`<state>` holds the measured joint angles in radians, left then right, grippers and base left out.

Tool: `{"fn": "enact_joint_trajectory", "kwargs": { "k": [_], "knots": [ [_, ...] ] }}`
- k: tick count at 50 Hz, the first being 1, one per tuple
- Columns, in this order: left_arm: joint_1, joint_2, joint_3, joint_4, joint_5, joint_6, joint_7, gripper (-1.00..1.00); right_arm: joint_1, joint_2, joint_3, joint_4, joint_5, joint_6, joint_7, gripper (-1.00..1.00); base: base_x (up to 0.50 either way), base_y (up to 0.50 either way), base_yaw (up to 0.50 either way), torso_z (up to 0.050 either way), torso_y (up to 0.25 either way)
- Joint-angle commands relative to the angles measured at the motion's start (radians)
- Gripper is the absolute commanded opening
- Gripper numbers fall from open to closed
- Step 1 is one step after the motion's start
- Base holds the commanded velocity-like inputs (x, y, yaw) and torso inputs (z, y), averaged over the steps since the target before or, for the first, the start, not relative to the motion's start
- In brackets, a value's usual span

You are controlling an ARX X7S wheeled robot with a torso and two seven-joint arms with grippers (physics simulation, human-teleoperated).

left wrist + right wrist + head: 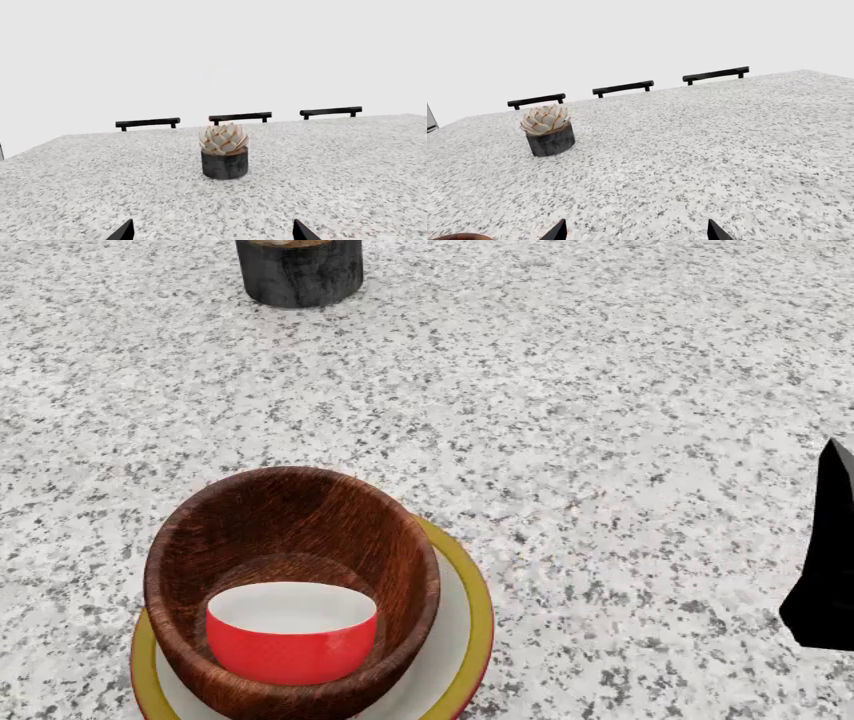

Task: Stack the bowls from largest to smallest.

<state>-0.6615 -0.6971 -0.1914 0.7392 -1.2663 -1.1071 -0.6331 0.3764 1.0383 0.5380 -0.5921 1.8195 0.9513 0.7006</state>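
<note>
Head view shows the stack near the granite table's front edge: red bowl, white inside, sits in the deep brown wooden bowl, itself tilted on the cream bowl with its yellow rim. I judge all three rigid and smooth, the glazed ones slippery and chippable; a rim pinch suits them best. Left gripper and right gripper both stand wide and empty, away from the stack.
</note>
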Motion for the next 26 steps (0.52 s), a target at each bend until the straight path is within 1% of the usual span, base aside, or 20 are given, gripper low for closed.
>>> {"fn": "enact_joint_trajectory", "kwargs": {
  "k": [1,6,10,12,14,17,18,19,21,24,26],
  "knots": [
    [-0.156,-0.023,0.04,-0.022,-0.083,-0.062,-0.067,1.0,-0.006,0.028,0.051,-0.017,0.035,-0.012,0.022,1.0,0.0,0.0,0.0,0.0,0.0],
    [-0.227,-0.026,0.062,-0.055,-0.105,-0.08,-0.084,1.0,0.055,0.075,-0.015,-0.014,0.062,-0.037,0.041,1.0,0.0,0.0,0.0,0.0,0.0],
    [-0.26,-0.031,0.061,-0.061,-0.135,-0.087,-0.103,1.0,0.175,0.164,-0.124,0.023,0.095,-0.083,0.048,1.0,0.0,0.0,0.0,0.0,0.0],
    [-0.275,-0.033,0.066,-0.065,-0.143,-0.091,-0.109,1.0,0.271,0.214,-0.224,0.049,0.108,-0.112,0.046,1.0,0.0,0.0,0.0,0.0,0.0],
    [-0.317,-0.032,0.082,-0.079,-0.154,-0.102,-0.117,1.0,0.447,0.247,-0.388,0.091,0.111,-0.119,0.039,1.0,0.0,0.0,0.0,0.0,0.0],
    [-0.372,-0.028,0.106,-0.106,-0.162,-0.115,-0.127,1.0,0.651,0.224,-0.541,0.152,0.107,-0.07,0.049,1.0,0.0,0.0,0.0,0.0,0.0],
    [-0.4,-0.02,0.111,-0.123,-0.179,-0.118,-0.137,1.0,0.754,0.202,-0.602,0.184,0.1,-0.027,0.057,1.0,0.0,0.0,0.0,0.0,0.0],
    [-0.409,-0.019,0.114,-0.126,-0.185,-0.12,-0.139,1.0,0.796,0.191,-0.625,0.198,0.104,-0.012,0.066,1.0,0.0,0.0,0.0,0.0,0.0],
    [-0.433,-0.015,0.127,-0.138,-0.187,-0.124,-0.138,1.0,0.966,0.142,-0.704,0.255,0.091,0.062,0.087,1.0,0.0,0.0,0.0,0.0,0.0],
    [-0.458,-0.012,0.146,-0.147,-0.175,-0.128,-0.129,1.0,1.109,0.082,-0.77,0.31,0.084,0.123,0.105,1.0,0.0,0.0,0.0,0.0,0.0],
    [-0.474,-0.009,0.153,-0.158,-0.177,-0.13,-0.13,1.0,1.17,0.053,-0.802,0.344,0.053,0.157,0.098,1.0,0.0,0.0,0.0,0.0,0.0]
  ]
}}
